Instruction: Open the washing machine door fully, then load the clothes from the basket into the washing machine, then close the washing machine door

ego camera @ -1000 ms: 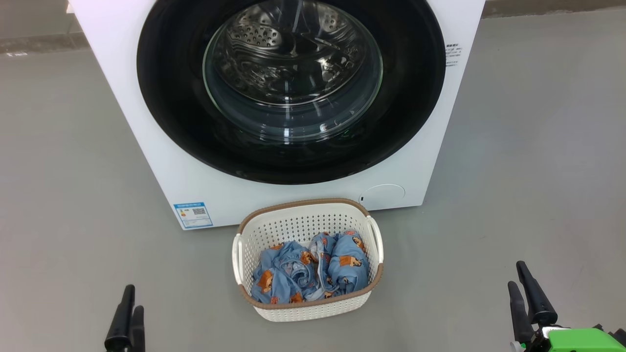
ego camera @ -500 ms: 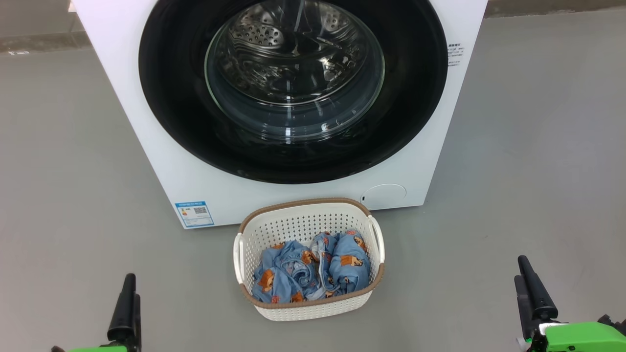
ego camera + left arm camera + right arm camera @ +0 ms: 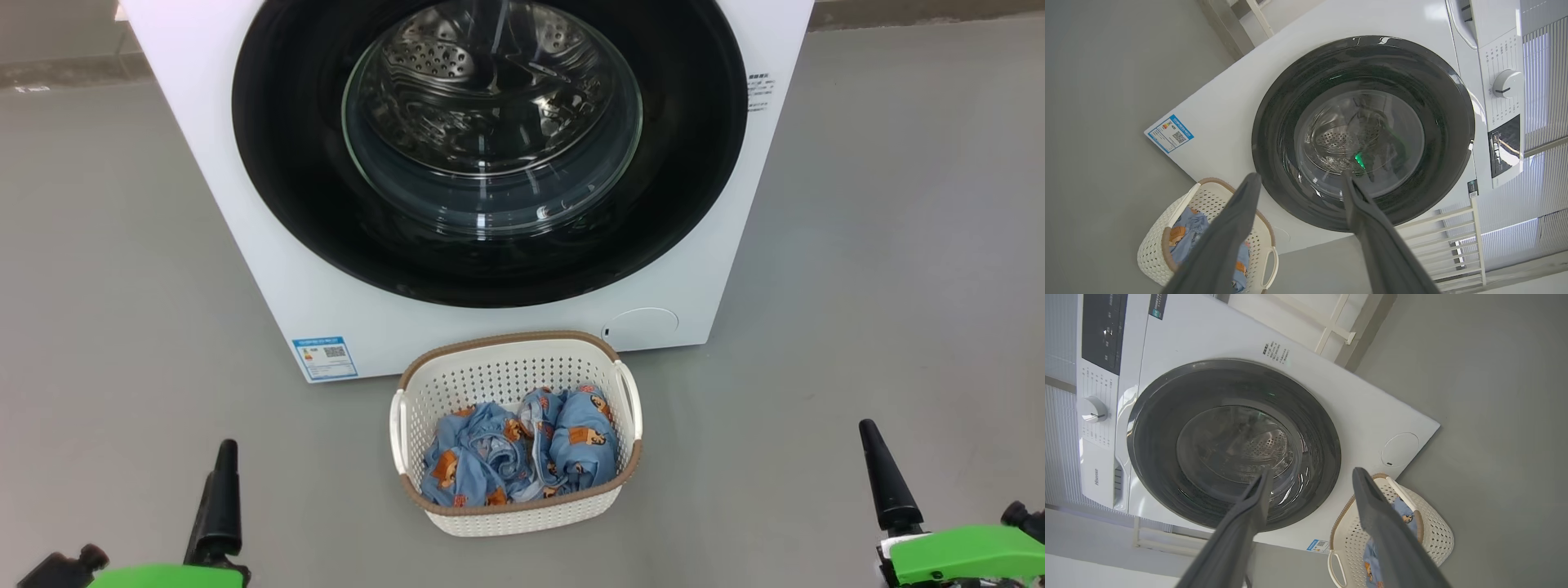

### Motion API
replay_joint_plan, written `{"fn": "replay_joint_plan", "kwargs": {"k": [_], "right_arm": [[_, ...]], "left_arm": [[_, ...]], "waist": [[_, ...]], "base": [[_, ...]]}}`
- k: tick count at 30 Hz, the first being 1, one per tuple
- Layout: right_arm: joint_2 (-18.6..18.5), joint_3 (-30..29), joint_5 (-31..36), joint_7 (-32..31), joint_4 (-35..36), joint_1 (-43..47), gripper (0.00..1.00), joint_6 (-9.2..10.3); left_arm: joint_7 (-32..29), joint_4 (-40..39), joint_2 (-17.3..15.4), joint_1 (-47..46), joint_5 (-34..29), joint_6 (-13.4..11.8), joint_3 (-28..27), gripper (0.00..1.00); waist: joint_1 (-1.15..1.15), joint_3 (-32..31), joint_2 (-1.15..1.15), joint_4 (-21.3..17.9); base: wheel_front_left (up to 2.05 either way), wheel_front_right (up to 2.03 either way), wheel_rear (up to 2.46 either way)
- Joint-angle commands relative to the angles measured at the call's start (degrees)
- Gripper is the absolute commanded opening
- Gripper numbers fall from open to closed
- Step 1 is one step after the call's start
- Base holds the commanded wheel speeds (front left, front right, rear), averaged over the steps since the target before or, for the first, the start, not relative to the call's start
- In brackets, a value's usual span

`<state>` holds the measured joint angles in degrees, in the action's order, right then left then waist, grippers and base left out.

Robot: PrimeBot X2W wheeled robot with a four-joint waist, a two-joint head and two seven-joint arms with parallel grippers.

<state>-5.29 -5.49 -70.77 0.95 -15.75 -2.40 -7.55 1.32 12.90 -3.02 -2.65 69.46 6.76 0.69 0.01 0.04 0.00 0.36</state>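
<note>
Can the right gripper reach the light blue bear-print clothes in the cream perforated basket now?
Probably yes: the clothes lie uncovered in the open-topped basket, nothing between them and the open right gripper.

- A laundry corner, seemingly in a home: a white washer (image 3: 343, 318) stands on a bare grey floor (image 3: 898, 245).
- A basket (image 3: 506, 376) of clothes (image 3: 571, 449) sits before it.
- A white rack (image 3: 1478, 245) stands beside the washer, by a pale ribbed wall (image 3: 1543, 81).

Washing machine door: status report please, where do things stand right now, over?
Left gripper and right gripper open, empty, short of the door. Washing machine door shut. Clothes in basket, close before the washing machine.
</note>
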Motion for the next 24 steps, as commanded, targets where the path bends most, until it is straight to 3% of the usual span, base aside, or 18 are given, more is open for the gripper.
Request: {"fn": "replay_joint_plan", "kwargs": {"k": [1,14,24], "right_arm": [[-1.16,0.78,2.23,0.66,1.73,-2.56,1.0,0.03],[-1.66,1.17,20.2,3.07,2.24,-2.73,1.0,0.03],[-1.27,1.27,30.38,4.09,2.89,-2.82,1.0,0.04]], "left_arm": [[0.65,-2.02,-1.15,-2.26,-2.32,0.3,-0.62,1.0],[2.87,-2.54,-1.89,-1.9,-18.56,-0.13,1.06,1.0],[4.56,-2.42,-2.08,-1.87,-26.31,-0.18,2.17,1.0]], "waist": [[0.0,0.02,0.0,0.01],[0.0,0.04,0.0,0.11],[0.0,-0.05,0.0,0.29]], "base": [[0.0,0.0,0.0],[0.0,0.0,0.0],[0.0,0.0,0.0]]}}
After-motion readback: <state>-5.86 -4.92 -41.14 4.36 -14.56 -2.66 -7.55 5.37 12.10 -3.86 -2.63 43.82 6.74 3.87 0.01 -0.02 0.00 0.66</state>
